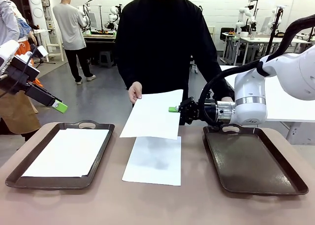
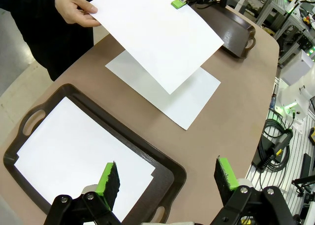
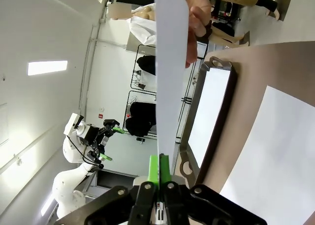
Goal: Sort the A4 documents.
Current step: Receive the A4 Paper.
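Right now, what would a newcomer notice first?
A white A4 sheet hangs over the middle of the table, pinched by the right gripper and held at its other side by a person's hand. Another sheet lies flat beneath it; a third sheet rests in the left brown tray.

Dk-brown left tray (image 1: 49,182), right tray (image 1: 253,161) on tan table (image 1: 157,203); prob. floor cables (image 2: 275,144).

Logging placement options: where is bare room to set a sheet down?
The right tray is bare. Free strips of table run between the middle sheet and each tray. The left tray is covered with paper; the held sheet overhangs the middle.
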You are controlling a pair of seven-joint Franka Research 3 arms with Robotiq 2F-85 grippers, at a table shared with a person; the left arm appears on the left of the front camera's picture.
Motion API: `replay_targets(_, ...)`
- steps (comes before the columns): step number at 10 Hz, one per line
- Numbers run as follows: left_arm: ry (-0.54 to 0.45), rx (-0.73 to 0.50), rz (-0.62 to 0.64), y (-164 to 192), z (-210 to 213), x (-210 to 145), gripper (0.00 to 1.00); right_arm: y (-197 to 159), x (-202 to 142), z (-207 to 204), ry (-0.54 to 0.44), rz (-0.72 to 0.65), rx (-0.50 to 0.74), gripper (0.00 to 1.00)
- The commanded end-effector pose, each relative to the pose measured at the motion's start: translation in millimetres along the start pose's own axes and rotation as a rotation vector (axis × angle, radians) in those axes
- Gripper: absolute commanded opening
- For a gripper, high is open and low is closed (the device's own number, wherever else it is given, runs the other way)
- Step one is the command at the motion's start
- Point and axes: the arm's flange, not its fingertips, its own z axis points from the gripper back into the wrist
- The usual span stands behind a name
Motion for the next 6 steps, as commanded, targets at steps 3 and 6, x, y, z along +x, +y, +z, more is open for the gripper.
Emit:
replay_targets(3,-0.018,-0.014,-0.008,0.6,-1.0,-1.1,1.00,-2.0,3.8,-0.4,0.025,-0.002,0.004,0.00)
replay_targets(6,-0.018,-0.014,-0.008,0.6,-1.0,-1.1,1.00,-0.5,-0.3,0.0,0.003,-0.001,0.001,0.00)
